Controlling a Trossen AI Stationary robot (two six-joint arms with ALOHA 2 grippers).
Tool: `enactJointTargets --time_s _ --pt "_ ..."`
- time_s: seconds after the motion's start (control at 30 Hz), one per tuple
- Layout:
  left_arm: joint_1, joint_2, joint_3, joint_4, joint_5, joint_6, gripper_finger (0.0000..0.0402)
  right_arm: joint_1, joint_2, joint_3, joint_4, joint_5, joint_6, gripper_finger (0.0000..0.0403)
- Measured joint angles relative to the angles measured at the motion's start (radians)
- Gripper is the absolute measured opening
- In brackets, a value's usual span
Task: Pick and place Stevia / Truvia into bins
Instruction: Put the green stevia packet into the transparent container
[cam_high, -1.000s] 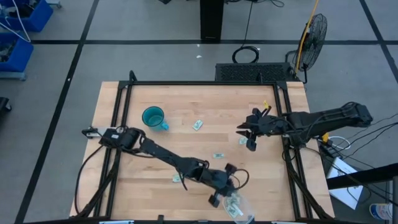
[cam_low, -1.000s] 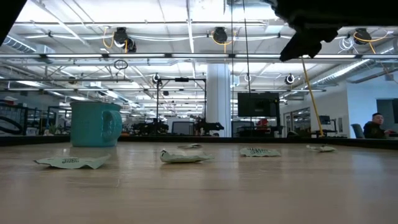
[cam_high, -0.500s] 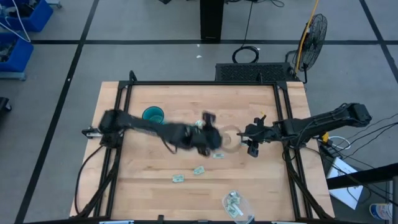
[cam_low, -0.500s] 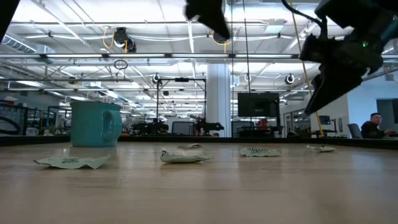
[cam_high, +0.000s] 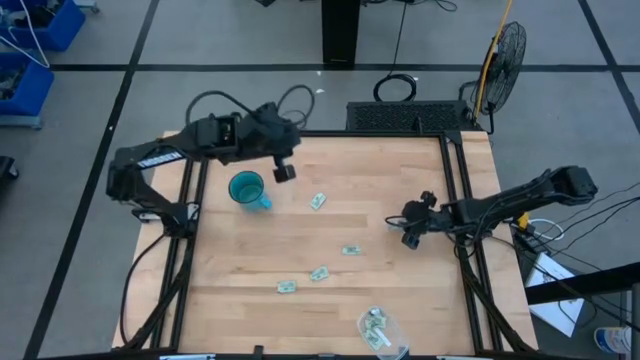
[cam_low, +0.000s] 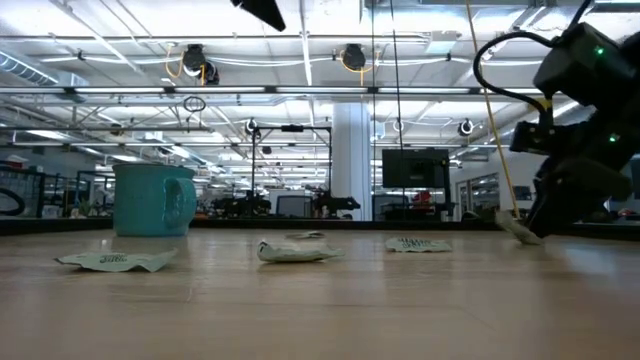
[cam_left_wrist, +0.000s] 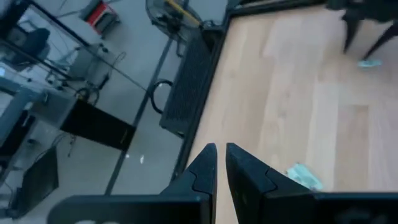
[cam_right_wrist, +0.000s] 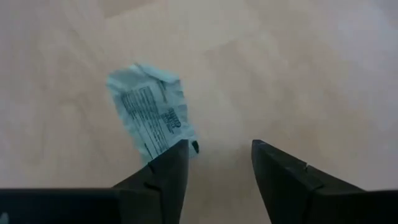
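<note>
Right gripper (cam_right_wrist: 214, 165) is down at the tabletop, fingers spread apart, and one crumpled sachet (cam_right_wrist: 152, 115) is tipped up with one end off the wood at one fingertip (cam_right_wrist: 176, 155), not between the two. From above, that right gripper (cam_high: 411, 226) sits well across the table (cam_high: 400, 290) from the teal mug (cam_high: 246, 189), toward the right-hand edge. In the low view it hangs dark at the far right (cam_low: 560, 205), with the sachet (cam_low: 517, 229) pale beneath it.

Over to the left gripper (cam_high: 283, 171): it's up in the air just beside the teal mug, on its far-edge side, fingers drawn almost together with only a thin slit between them (cam_left_wrist: 219, 165), holding nothing.

Loose sachets lie scattered on the wood away from the mug: one near it (cam_high: 318, 201), one further out toward the middle (cam_high: 351, 250), two more closer to the near edge (cam_high: 319, 273) (cam_high: 286, 287). The clear tub (cam_high: 380, 331) sits at the near edge, farthest from the mug, with several sachets inside.
</note>
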Motion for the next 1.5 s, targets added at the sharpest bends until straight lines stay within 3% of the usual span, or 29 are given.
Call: enactJointTargets --time_s 0.17,0.47,0.93,1.23,1.5 --pt "0.029 -0.008 -0.089 0.041 -0.001 0.018 0.0042 0.000 -0.003 -0.042 0.122 -0.039 -0.007 0.0154" --pt "0.040 -0.006 -0.234 0.104 -0.002 0.060 0.0042 -0.001 -0.046 -0.044 0.185 -0.040 -0.044 0.0148" --pt "0.033 -0.008 -0.238 0.113 -0.003 0.059 0.0042 0.000 -0.057 -0.089 0.236 -0.119 0.057 0.0138" --pt "0.033 -0.008 -0.238 0.114 -0.003 0.064 0.0042 0.000 -0.058 -0.227 0.516 -0.166 0.100 0.0119" --pt "0.033 -0.008 -0.238 0.114 -0.003 0.067 0.0042 0.000 -0.055 -0.247 0.494 -0.165 0.085 0.0100"
